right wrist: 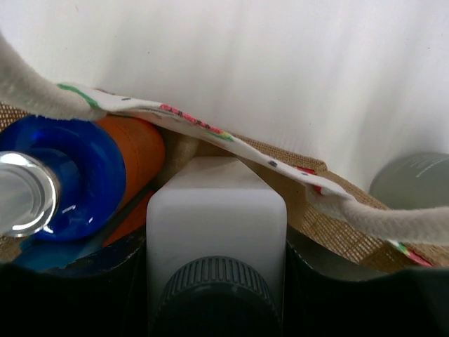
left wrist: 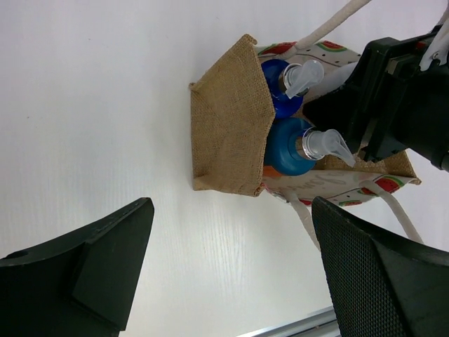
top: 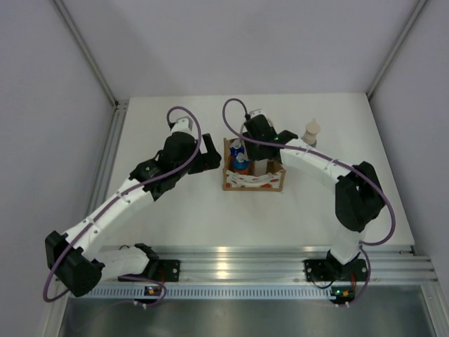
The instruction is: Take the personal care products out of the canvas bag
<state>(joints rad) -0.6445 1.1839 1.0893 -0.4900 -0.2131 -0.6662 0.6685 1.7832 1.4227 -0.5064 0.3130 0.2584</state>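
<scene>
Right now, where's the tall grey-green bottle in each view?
Top external: grey-green bottle stands outside, up-right of the canvas bag.
Left wrist: not in view.
Right wrist: bottle at right edge, beyond the bag's rim.
Shared landmark: the canvas bag, in all three.

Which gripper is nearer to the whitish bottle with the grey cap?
Right. The right gripper is down inside the canvas bag, its fingers either side of the whitish bottle. The left gripper hangs open beside the bag's burlap end, clear of it.
</scene>
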